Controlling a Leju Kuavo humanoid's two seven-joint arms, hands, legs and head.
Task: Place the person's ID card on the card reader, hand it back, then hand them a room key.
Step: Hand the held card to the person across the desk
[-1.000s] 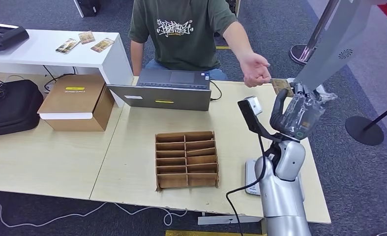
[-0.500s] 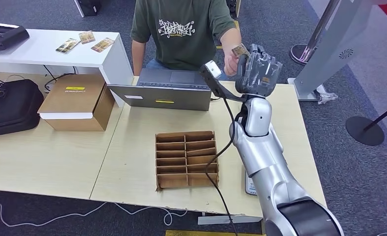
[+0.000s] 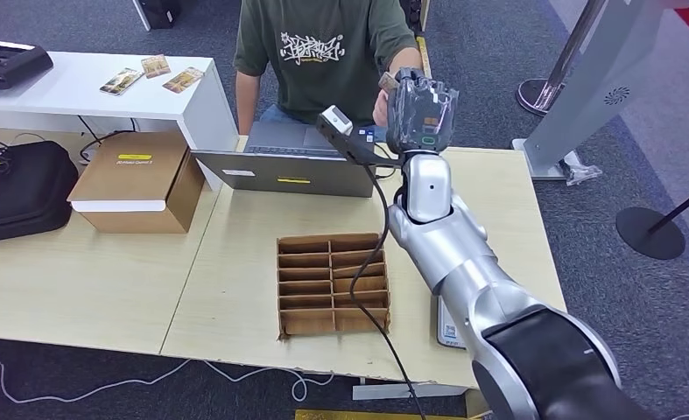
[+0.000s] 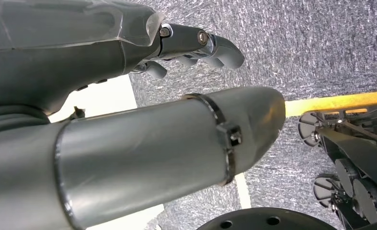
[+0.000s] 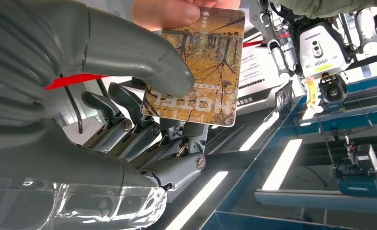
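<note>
surroundings: the tabletop point(image 3: 235, 289) is light wood, with a brown cardboard divider tray point(image 3: 332, 282) in the middle, a grey laptop point(image 3: 298, 162) at the far edge and a cardboard box point(image 3: 139, 182) off to the left. a black bag point(image 3: 17, 188) sits further left, and a white side table point(image 3: 78, 87) behind it has a few cards lying on it.
in the way: the right arm point(image 3: 463, 280) runs straight up over the right side of the tabletop and covers part of a flat white device point(image 3: 446, 325) near the front edge. a black cable hangs off the wrist camera down past the divider tray.
person: sitting behind the laptop in a dark green tee, the person's hand point(image 3: 383, 103) is up right next to the robot's raised one.
right hand: right hand point(image 3: 421, 114) is raised high over the far edge of the tabletop, thumb pressing the card point(image 5: 196, 67) against the fingers, so it's pinching it.
card: a yellowish hotel-style card with a tree picture. the person's fingertip point(image 5: 167, 12) is on the card's far end, so both are touching it.
card direction: the long axis points away from the robot's palm toward the person, face toward the wrist camera.
left hand: left hand point(image 4: 196, 45) hangs down over grey carpet, fingers loosely apart, nothing in it.
</note>
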